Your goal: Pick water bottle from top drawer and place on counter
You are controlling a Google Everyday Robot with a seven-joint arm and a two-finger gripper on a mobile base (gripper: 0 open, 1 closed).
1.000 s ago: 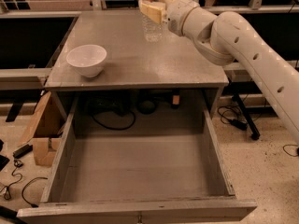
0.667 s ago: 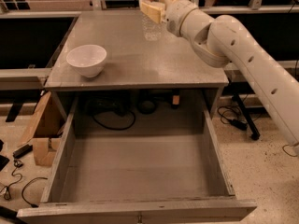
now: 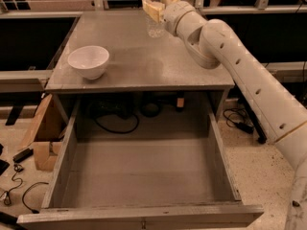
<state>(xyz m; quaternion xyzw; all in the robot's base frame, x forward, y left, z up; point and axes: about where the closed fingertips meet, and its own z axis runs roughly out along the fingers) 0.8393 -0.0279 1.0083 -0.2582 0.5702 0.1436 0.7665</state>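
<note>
The water bottle (image 3: 154, 24) stands upright at the far middle of the counter (image 3: 144, 56); its top is cut off by the frame edge. My gripper (image 3: 154, 7) is shut on the bottle's upper part, with a yellowish finger (image 3: 152, 9) in front of it. I cannot tell whether the bottle's base touches the counter. The arm (image 3: 225, 51) reaches in from the right. The top drawer (image 3: 144, 176) is pulled fully open below the counter, and dark cables lie in the back of it.
A white bowl (image 3: 88, 61) sits on the counter's left side. Cables (image 3: 115, 121) lie in the back of the drawer. A cardboard box (image 3: 41, 138) and cords lie on the floor at the left. Dark tables stand on both sides.
The arm and the held bottle have shifted slightly to the left at the far edge of the counter. The bowl and the drawer have not moved.
</note>
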